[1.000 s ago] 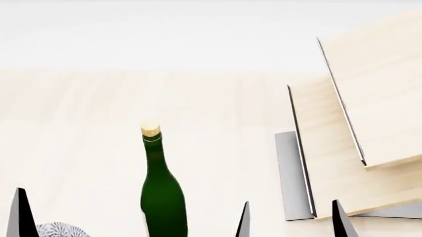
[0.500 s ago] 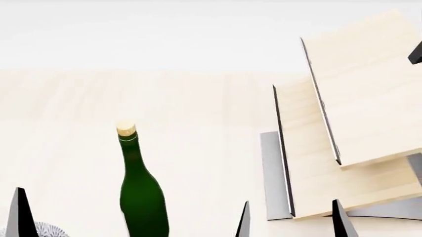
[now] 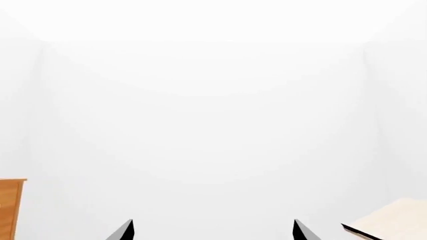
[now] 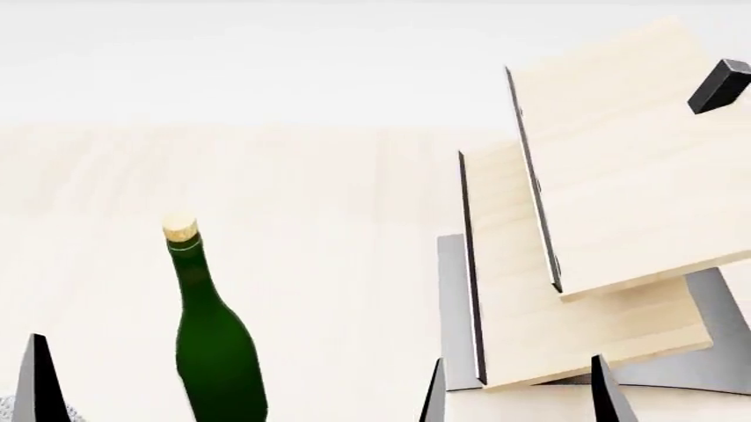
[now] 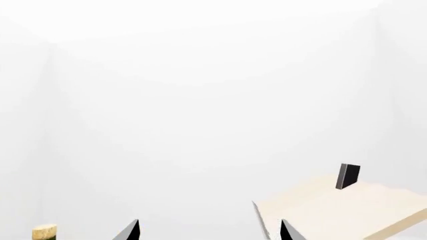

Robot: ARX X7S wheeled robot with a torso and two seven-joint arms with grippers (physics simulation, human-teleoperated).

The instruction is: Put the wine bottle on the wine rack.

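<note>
- Wine bottle (image 4: 215,352) stands upright on the pale wood table (image 4: 329,202), left of centre in the head view, its tan cork (image 4: 179,227) on top; only the cork shows in the right wrist view (image 5: 44,231).
- Wine rack (image 4: 564,264) sits to the bottle's right, well apart from it: two slanted light boards with thin dark edge strips on a grey metal base (image 4: 452,308).
- A small dark block (image 4: 718,85) juts from the upper board's far side.
- Bare tabletop lies between bottle and rack.
- Left gripper (image 3: 212,231): two dark fingertips spread apart, nothing between them.
- Right gripper (image 5: 209,231): fingertips likewise spread, empty; a rack board (image 5: 340,210) lies just beyond.
- An orange-brown cabinet edge (image 3: 10,207) shows in the left wrist view.
- A patterned grey object (image 4: 10,409) peeks in beside the left fingertip; too little is visible to identify it.
</note>
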